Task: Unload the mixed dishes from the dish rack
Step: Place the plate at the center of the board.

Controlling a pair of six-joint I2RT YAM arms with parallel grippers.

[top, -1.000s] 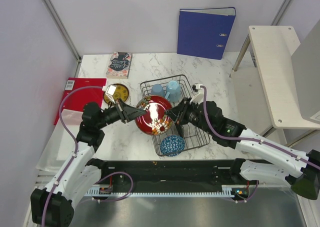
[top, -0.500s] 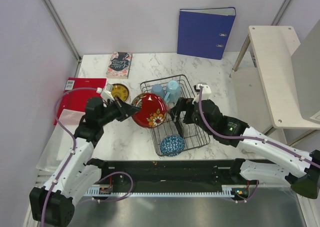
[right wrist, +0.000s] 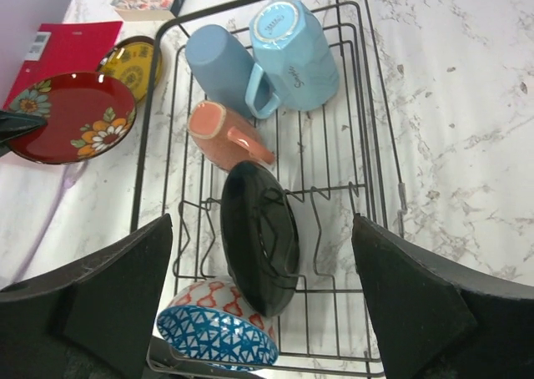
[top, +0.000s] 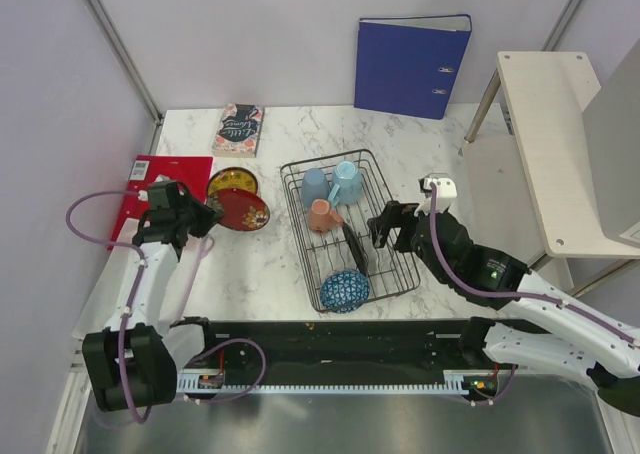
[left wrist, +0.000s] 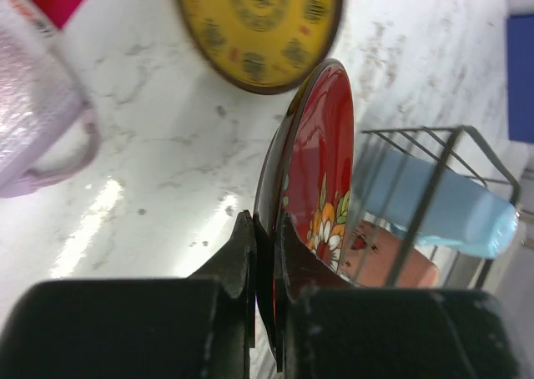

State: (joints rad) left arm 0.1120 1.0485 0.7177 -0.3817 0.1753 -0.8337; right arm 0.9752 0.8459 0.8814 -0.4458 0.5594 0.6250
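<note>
Veined marble tabletop (top: 255,269); wire-grid dish rack (top: 388,270).

left tool (top: 210,215): grips red plate (top: 243,211) | right tool (top: 384,228): spread, over dish rack (top: 327,159)

Blue binder (top: 412,66) at back wall; book (top: 239,129) & red folder (top: 185,174) on left.

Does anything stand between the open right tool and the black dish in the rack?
Nothing visible does. The right tool hangs open over the right side of the dish rack; the black dish stands on edge mid-rack, only bare wire between them. The salmon cup and blue bowl sit at the dish's ends, off that path.
</note>
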